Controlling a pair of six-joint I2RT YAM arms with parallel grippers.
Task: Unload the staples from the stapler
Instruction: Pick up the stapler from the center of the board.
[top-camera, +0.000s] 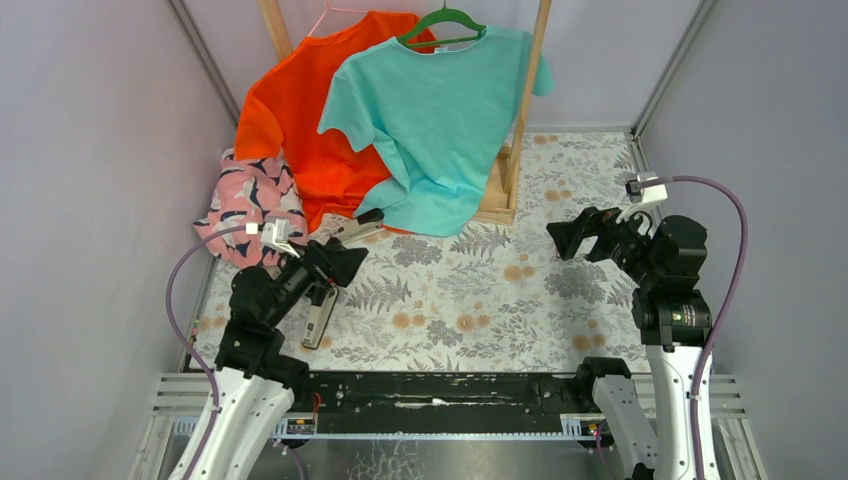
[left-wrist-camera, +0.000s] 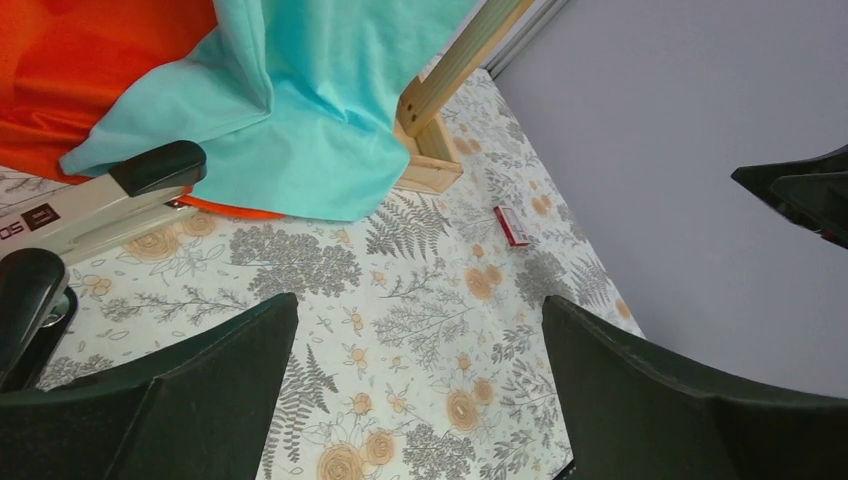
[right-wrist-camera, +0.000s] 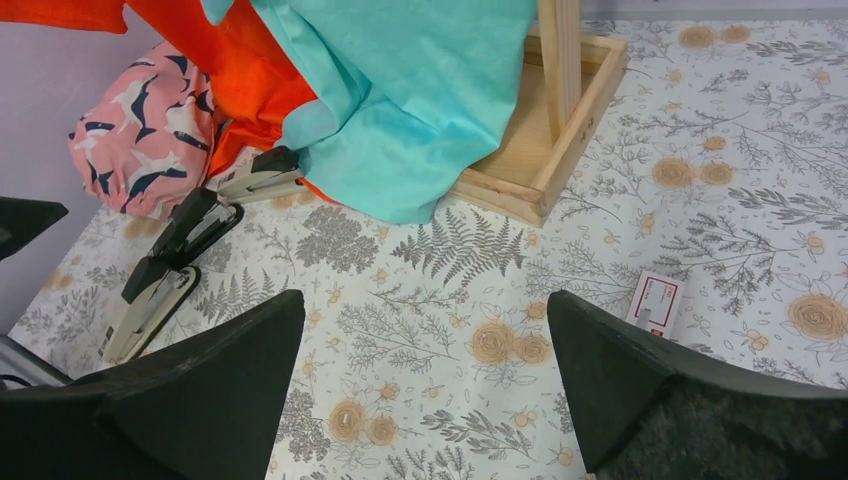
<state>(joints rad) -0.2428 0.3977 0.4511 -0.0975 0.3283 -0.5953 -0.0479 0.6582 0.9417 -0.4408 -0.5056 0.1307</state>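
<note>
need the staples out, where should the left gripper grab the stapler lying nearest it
Probably the stapler mid-body, across its narrow width, coming down from above with the open left gripper. It lies flat, long axis running away from the arm's base, so its slim long sides suit the fingers.

Looks bright and evenly lit, soft and diffuse all over. Throws only faint shadows under the teal shirt (top-camera: 430, 120) onto the worktop (top-camera: 480, 300). Reads crisp from overhead; goes near-black and slightly soft on the tool fingers (right-wrist-camera: 180, 400) in wrist views.
</note>
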